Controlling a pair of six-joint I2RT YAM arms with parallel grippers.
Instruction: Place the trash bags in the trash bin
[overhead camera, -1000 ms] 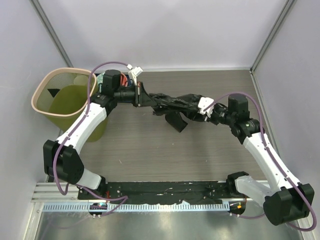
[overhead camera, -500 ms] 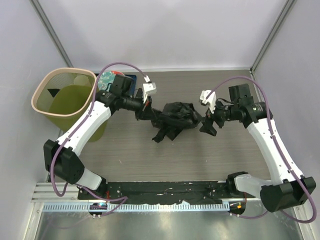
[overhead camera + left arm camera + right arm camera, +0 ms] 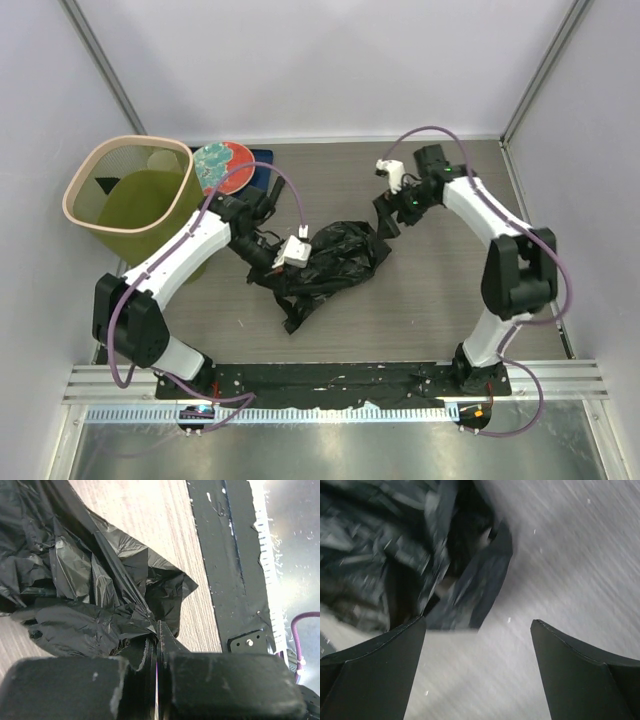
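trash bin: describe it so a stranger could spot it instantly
Follow the left wall toward the far corner. There stands the trash bin, tall, olive-green, see-through, with a pale pinkish rim. The plate beside it is flat, round, red and teal.

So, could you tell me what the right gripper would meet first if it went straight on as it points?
Probably the crumpled trash bag just ahead of the open right gripper; depth is unclear, so the table might come first.

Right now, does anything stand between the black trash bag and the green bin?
Only the left arm crosses that line, its gripper shut on the trash bag; the red-and-teal plate sits clear, beside the trash bin.
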